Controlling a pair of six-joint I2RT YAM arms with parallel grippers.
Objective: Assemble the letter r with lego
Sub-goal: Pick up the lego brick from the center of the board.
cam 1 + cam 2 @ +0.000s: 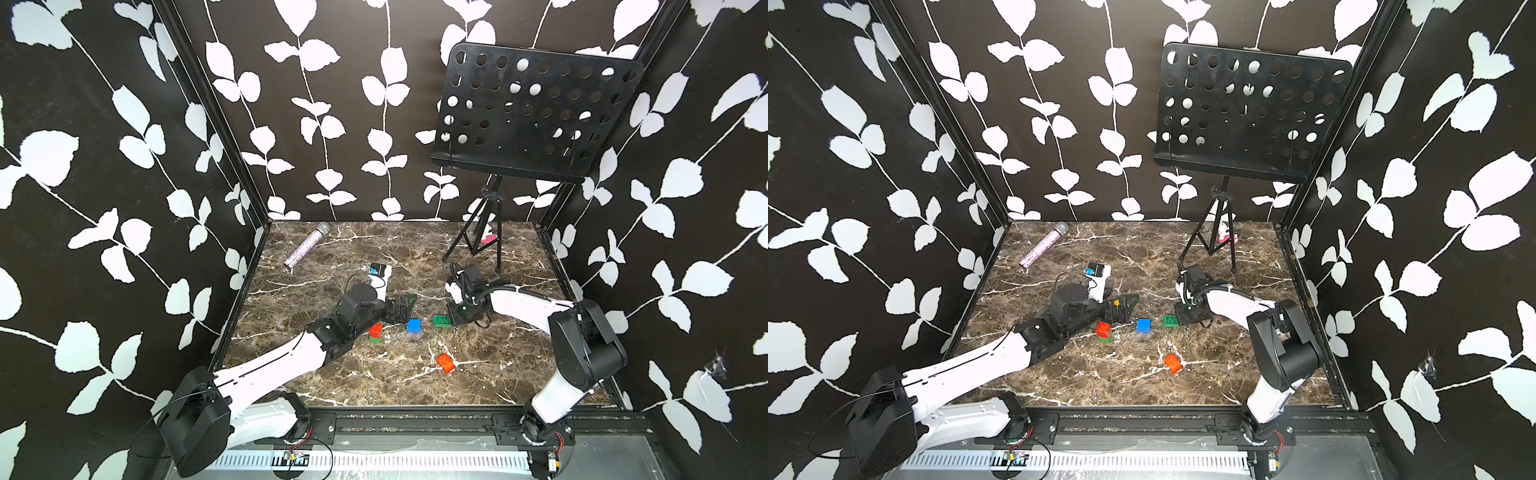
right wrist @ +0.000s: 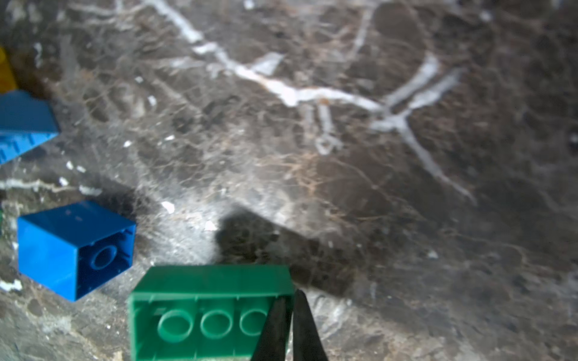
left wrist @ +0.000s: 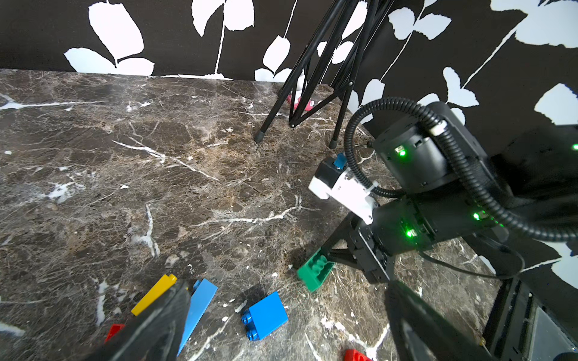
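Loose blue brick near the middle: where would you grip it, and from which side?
The blue brick lies tipped on its side, studs sideways, hollow base toward the dark green brick. Probably come from above and pinch its two flat side walls.

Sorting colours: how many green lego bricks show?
2: long dark green studded plastic brick in the right fingers; smaller green brick under a red plastic brick. Others may be hidden.
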